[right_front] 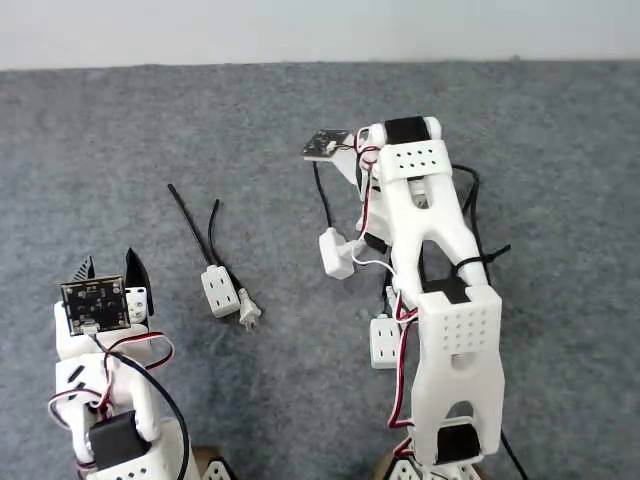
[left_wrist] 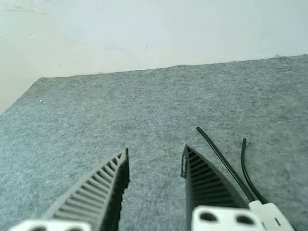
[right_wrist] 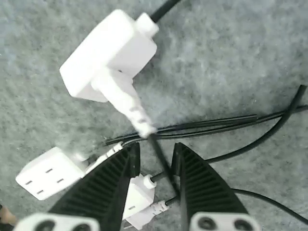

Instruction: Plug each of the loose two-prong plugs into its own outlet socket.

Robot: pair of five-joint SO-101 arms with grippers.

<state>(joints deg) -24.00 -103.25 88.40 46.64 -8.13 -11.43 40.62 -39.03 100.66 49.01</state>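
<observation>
– Firstly, the high view. State of the left claw (right_front: 108,262)?
– Open, holding nothing. A white socket (right_front: 218,290) lies off to its side, toward the other arm, apart from it. A loose plug (right_front: 248,312) lies just beyond that socket, unplugged.
– Left wrist view?
– The left claw (left_wrist: 155,150) is spread over the grey mat (left_wrist: 96,106). The white socket (left_wrist: 269,211) sits just outside one finger (left_wrist: 207,187); two black cords (left_wrist: 221,159) run ahead past its tip.
– Right wrist view?
– The right claw (right_wrist: 156,147) is parted narrowly, gripping nothing; a black cord (right_wrist: 161,166) passes through the gap. Just ahead of the tips lies a second socket (right_wrist: 110,53), a white plug (right_wrist: 127,103) against its face; seating cannot be confirmed. A third socket (right_wrist: 45,173) lies outside one finger.
</observation>
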